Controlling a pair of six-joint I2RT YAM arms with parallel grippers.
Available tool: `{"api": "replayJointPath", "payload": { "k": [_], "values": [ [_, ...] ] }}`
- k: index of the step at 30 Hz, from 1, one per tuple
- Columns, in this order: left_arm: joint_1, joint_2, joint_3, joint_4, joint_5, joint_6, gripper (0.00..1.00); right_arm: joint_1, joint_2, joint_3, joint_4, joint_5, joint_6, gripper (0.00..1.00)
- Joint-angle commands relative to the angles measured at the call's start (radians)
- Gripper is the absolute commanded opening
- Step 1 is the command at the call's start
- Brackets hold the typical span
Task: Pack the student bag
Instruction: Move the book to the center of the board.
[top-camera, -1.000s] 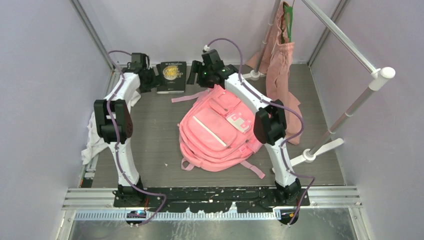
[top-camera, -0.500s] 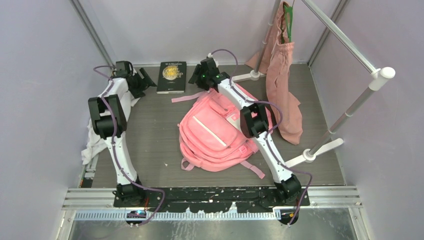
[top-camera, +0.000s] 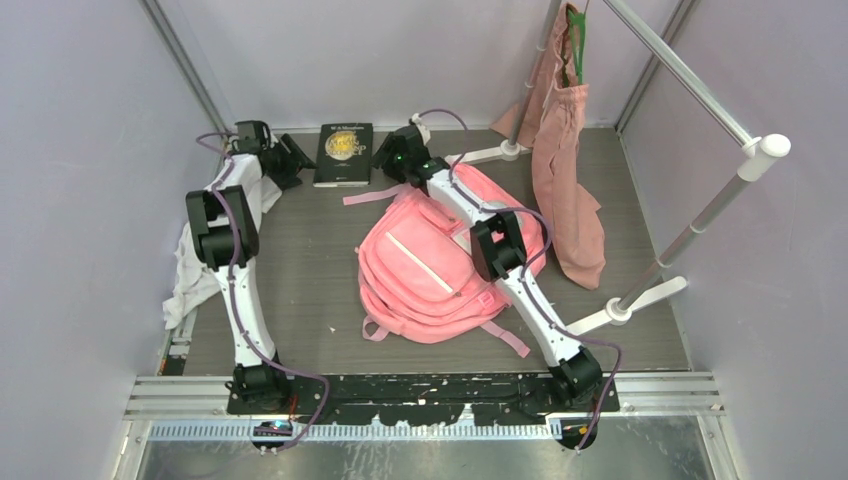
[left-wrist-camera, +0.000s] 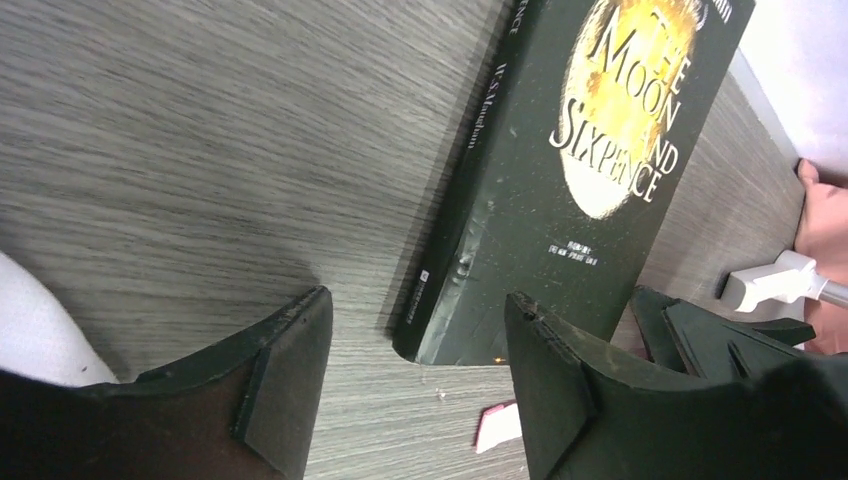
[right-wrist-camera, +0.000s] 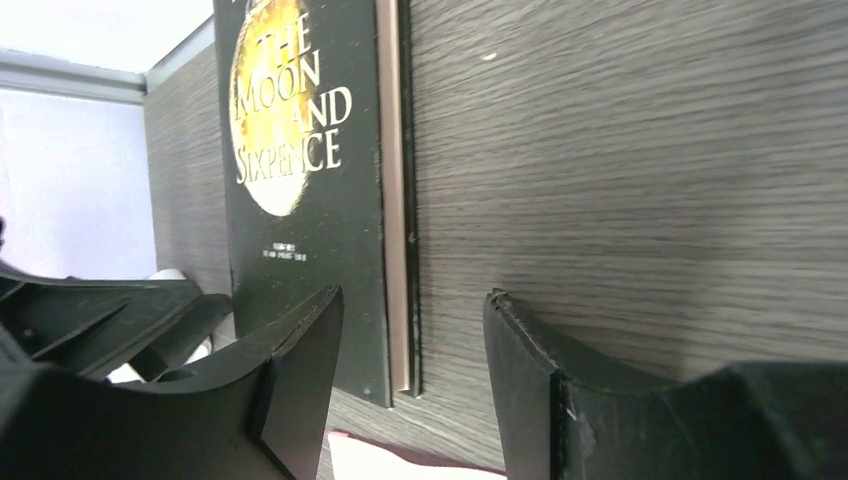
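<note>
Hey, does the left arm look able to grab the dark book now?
Likely yes: the left gripper sits at the book, jaws open either side of its spine corner, nothing blocking.

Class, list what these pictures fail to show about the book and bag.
- Top view: the right arm covers the top of the student bag; its main zip is unseen.
- Left wrist view: the frame edge cuts off the far end of the book.
- Right wrist view: the fingers hide the book's lower corner.

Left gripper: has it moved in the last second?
Yes. The left gripper has moved down at the book's left edge.
</note>
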Motion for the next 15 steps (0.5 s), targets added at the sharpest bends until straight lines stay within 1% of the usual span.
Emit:
{"api": "replayJointPath", "payload": {
  "k": [1,4,6,8,11,13,14,15],
  "values": [
    [-0.005,0.006,0.025,0.046,0.061,-0.029,0.63,0.044,0.025,0.067,0.08,0.006,0.029,0.59],
    [-0.009,-0.019,-0.013,0.079,0.072,-0.035,0.6,0.062,0.044,0.071,0.116,-0.021,0.059,0.59],
    [-0.009,-0.039,-0.042,0.102,0.08,-0.036,0.59,0.069,0.05,0.068,0.125,-0.035,0.069,0.56],
    [-0.013,-0.053,-0.066,0.12,0.106,-0.034,0.54,0.073,0.04,0.049,0.128,-0.046,0.069,0.51],
    [-0.017,-0.066,-0.082,0.124,0.148,-0.034,0.44,0.07,0.009,-0.006,0.145,-0.049,0.089,0.37],
    [-0.023,-0.073,-0.097,0.128,0.157,-0.033,0.4,0.063,0.002,-0.028,0.163,-0.074,0.131,0.26],
    [-0.025,-0.077,-0.107,0.13,0.158,-0.032,0.39,0.06,0.003,-0.03,0.169,-0.091,0.15,0.22],
    [-0.027,-0.081,-0.118,0.136,0.162,-0.032,0.35,0.057,0.003,-0.029,0.168,-0.104,0.158,0.18]
  ]
}}
